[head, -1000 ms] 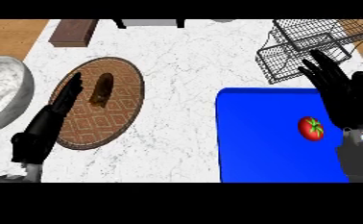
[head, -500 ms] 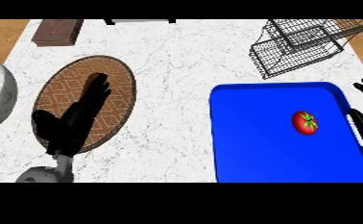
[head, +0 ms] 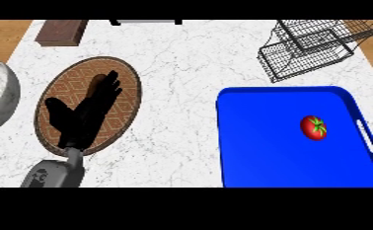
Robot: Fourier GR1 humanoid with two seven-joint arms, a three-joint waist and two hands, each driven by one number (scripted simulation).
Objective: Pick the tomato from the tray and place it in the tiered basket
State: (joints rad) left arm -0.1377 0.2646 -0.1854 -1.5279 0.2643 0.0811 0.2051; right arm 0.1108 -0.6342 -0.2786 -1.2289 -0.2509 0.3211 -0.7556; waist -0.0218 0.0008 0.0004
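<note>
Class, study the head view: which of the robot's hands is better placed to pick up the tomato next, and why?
Probably the right, though it is out of view now. The tomato lies at the blue tray's right side, while the left hand rests open over the brown mat, far across the counter.

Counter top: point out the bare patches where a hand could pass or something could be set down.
Bare marble runs between the woven mat and the blue tray, and up toward the far edge. The tray is bare left of the tomato. Crowded: the mat under the left hand, and the wire tiered basket corner.
</note>
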